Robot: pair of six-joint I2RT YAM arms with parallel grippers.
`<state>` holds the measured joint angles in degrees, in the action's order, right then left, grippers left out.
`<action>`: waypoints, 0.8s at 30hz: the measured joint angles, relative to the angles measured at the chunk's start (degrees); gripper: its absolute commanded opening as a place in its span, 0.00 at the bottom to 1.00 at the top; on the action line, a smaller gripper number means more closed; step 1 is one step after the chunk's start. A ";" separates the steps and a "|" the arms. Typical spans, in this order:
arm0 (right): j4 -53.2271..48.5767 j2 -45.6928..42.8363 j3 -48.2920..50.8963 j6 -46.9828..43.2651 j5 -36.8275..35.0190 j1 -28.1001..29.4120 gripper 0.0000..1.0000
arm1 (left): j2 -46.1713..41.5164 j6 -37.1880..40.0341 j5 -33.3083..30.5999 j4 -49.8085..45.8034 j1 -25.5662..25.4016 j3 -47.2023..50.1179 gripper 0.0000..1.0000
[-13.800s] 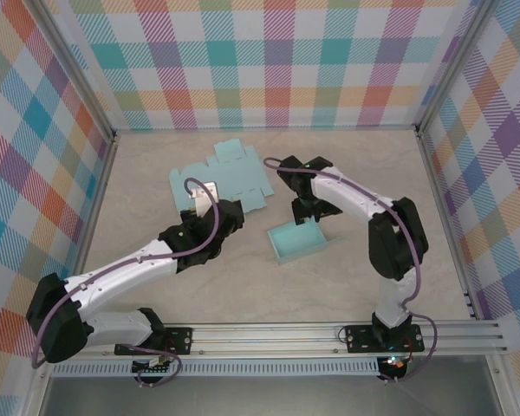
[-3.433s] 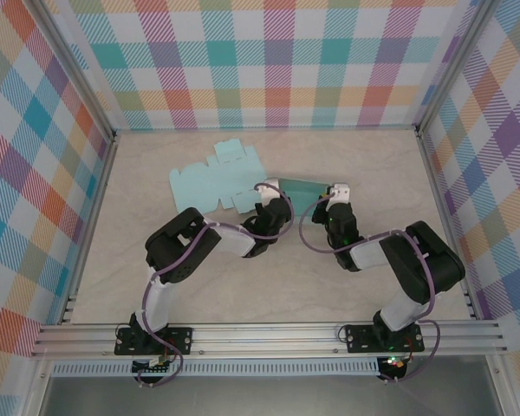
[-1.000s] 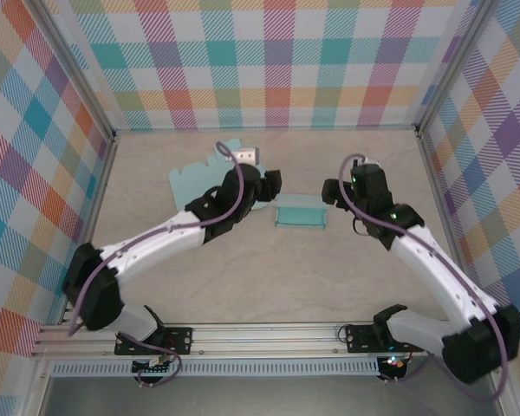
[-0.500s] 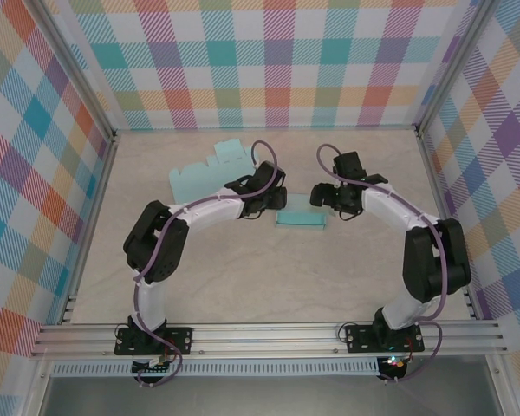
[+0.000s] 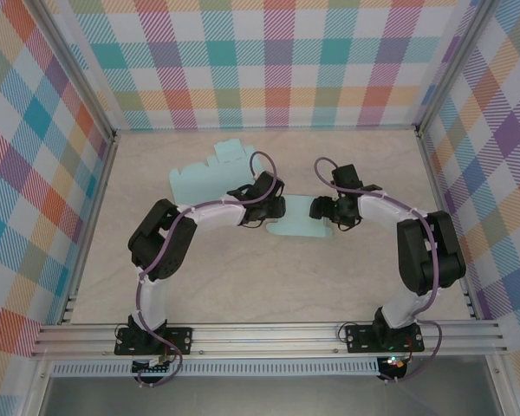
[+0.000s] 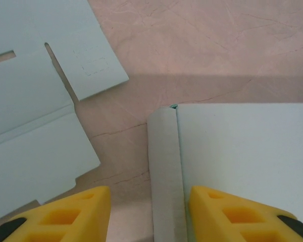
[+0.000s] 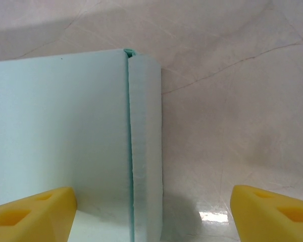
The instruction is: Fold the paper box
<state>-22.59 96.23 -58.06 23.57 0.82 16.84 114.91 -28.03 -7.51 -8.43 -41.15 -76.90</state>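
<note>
Paper box (image 5: 302, 222) now shows a broader face — its lid folded down.

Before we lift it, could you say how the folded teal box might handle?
The teal box is thin folded card, so probably light and easily crushed. Its doubled side wall looks stiffer; smooth faces may slip.

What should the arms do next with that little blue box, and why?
Probably close both sets of jaws. On the paper box, the left jaws straddle the left wall and the right jaws straddle the right wall, each with a gap, so pinching should set the folds.
</note>
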 measured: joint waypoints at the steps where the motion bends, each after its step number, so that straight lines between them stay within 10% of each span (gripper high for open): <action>1: 0.20 0.00 0.09 0.02 0.13 0.00 0.80 | 0.00 -0.20 0.04 0.33 0.00 0.17 0.44; 17: 3.45 -13.57 7.96 -3.67 5.20 -0.79 0.85 | -1.86 -0.90 2.10 -0.92 0.11 1.29 0.44; 24: 2.75 -25.77 11.47 -11.30 -8.07 13.73 1.00 | -11.89 -0.94 -0.63 -3.54 0.94 6.97 0.47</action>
<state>-19.84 70.46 -46.59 12.27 -7.25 30.57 103.02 -28.97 -8.14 -11.97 -40.21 -69.93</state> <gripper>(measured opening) 0.994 0.461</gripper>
